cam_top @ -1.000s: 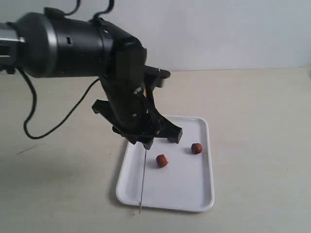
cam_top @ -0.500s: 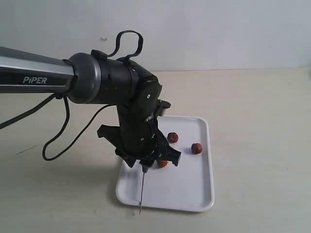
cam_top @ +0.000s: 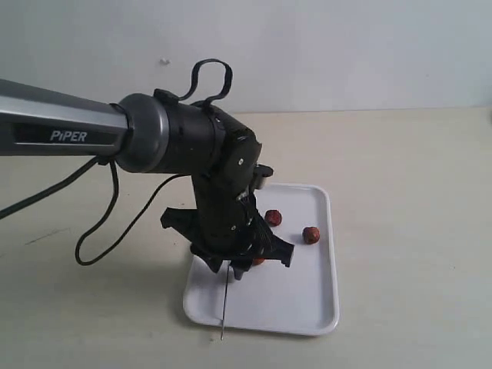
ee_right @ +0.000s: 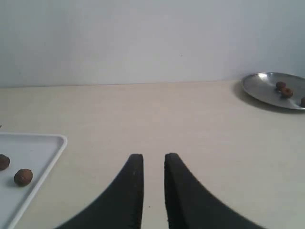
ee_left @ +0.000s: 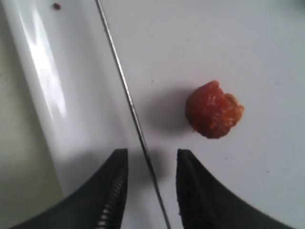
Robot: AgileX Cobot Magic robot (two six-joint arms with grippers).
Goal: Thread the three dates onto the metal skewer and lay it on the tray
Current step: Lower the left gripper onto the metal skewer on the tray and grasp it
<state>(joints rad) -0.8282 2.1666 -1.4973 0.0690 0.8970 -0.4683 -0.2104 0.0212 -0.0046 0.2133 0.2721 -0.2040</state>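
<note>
The left gripper (ee_left: 151, 155) hangs low over the tray (ee_left: 267, 43) with its jaws spread. The skewer (ee_left: 125, 90) runs through the gap between the two dark fingers (ee_left: 112, 191), and as far as the wrist view shows it touches neither. It lies flat on the white tray floor close to one long rim, with bare table (ee_left: 19, 167) beyond that rim. One date (ee_left: 213, 109), wrinkled and red-brown, sits loose on the tray just beside the skewer and just ahead of one fingertip, apart from both. A tiny dark crumb (ee_left: 56, 6) lies farther along the tray. In the exterior view the left gripper (cam_top: 240, 269) points down over the left half of the tray (cam_top: 304, 288) and hides most of that date (cam_top: 259, 261). The skewer (cam_top: 224, 307) shows below it, running to the near rim with its tip poking just past the edge. Two more dates (cam_top: 273, 217) lie loose farther back on the tray, one near the right rim. The black arm (cam_top: 184, 146) reaches in from the left. The right gripper (ee_right: 153, 156) is away from the tray over bare table (ee_right: 157, 114), its fingers a narrow gap apart with nothing between them. Its camera catches a tray corner (ee_right: 33, 152) with two dates (ee_right: 23, 177) and, far across the table, a round metal plate (ee_right: 259, 86) carrying small brown lumps (ee_right: 286, 92).
</note>
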